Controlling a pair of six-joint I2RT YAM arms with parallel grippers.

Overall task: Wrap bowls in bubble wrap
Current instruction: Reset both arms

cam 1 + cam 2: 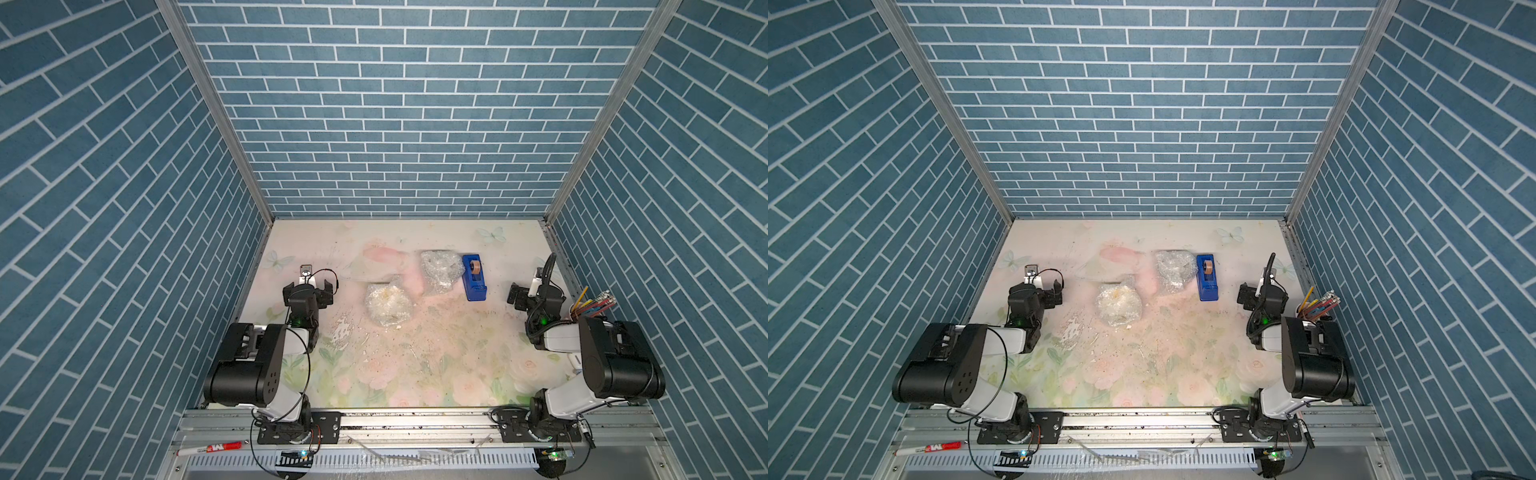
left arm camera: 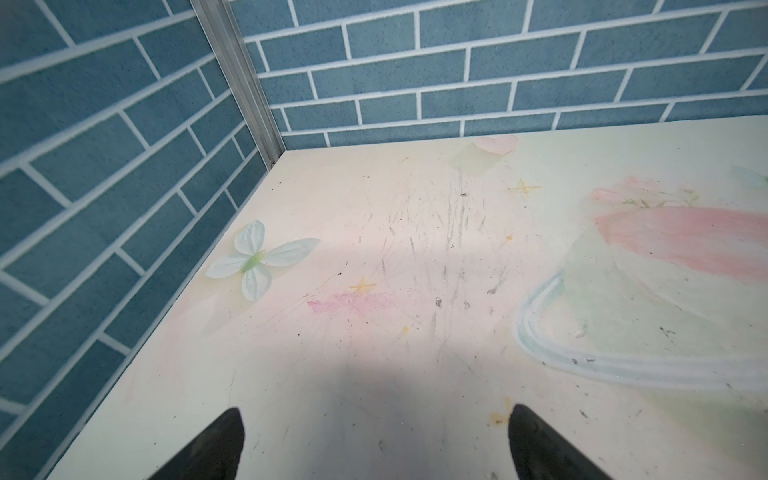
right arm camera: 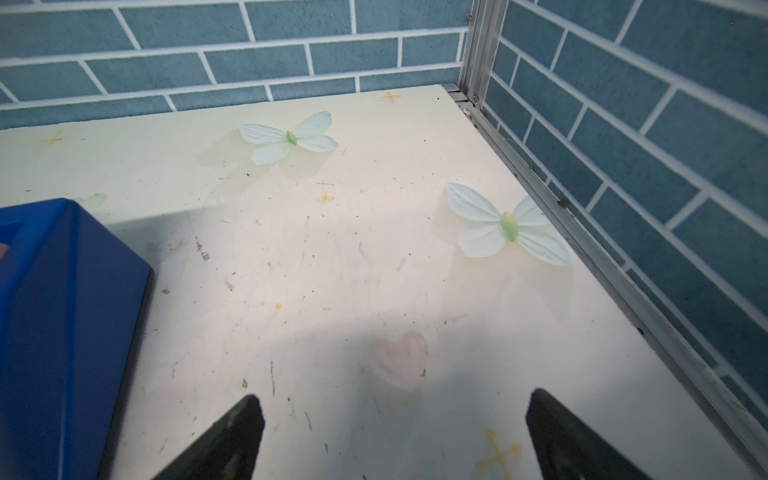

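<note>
Two crumpled bubble wrap bundles lie on the floral desk [image 1: 436, 353] while both hands hang wide open and empty at its side edges.

The nearer bundle [image 1: 388, 305] sits about mid-desk, whitish, with a pale yellowish shape showing faintly through the plastic. The farther bundle [image 1: 440, 270] lies toward the back edge and a little to the right, close against a blue tape dispenser [image 1: 473, 277]; whether they touch I cannot tell. The bowls themselves cannot be made out through the wrap. The left hand [image 1: 309, 287] hovers by the left edge and the right hand [image 1: 534, 291] by the right edge, each well apart from the bundles. In the wrist views each hand's fingertips stand far apart over bare desk. A cup of pencils [image 1: 590, 305] stands at the right edge.
</note>
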